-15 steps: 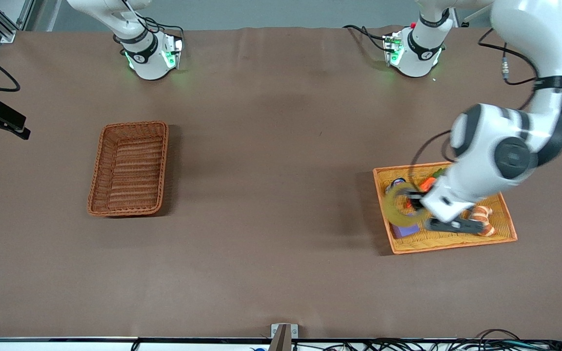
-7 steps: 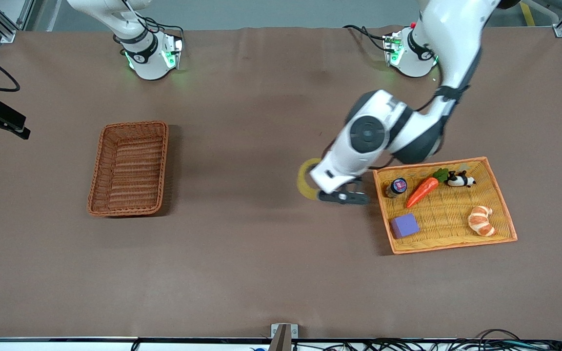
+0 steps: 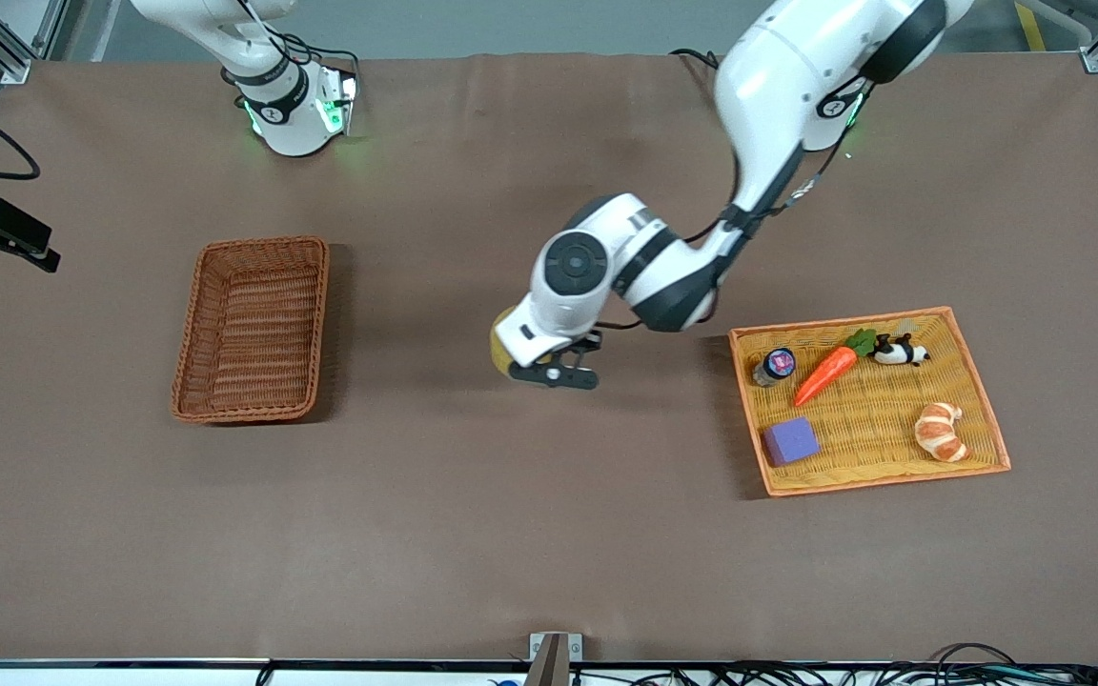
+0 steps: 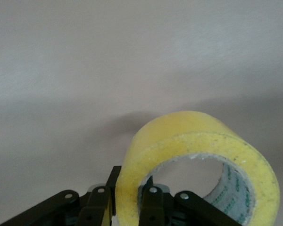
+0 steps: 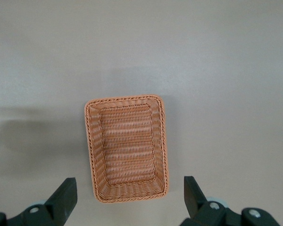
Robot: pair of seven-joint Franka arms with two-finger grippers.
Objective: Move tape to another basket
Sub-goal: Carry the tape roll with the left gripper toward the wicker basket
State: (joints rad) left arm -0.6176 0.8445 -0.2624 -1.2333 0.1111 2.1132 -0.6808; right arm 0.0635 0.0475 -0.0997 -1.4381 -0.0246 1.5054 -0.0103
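The tape, a wide yellowish ring with a grey core, hangs in the air over the bare middle of the table. My left gripper is shut on the ring's wall, one finger outside it and one inside. From the front, the left gripper and a yellow edge of the tape show between the two containers. The reddish-brown wicker basket sits empty toward the right arm's end. High over that basket, my right gripper waits open, holding nothing.
A flat orange-yellow woven tray lies toward the left arm's end. It holds a carrot, a croissant, a purple block, a small panda and a little jar. Brown tabletop stretches between tray and basket.
My left arm has lifted the tape out of the tray and carried it toward the right arm's end, to over the table's middle. The right arm has not moved.
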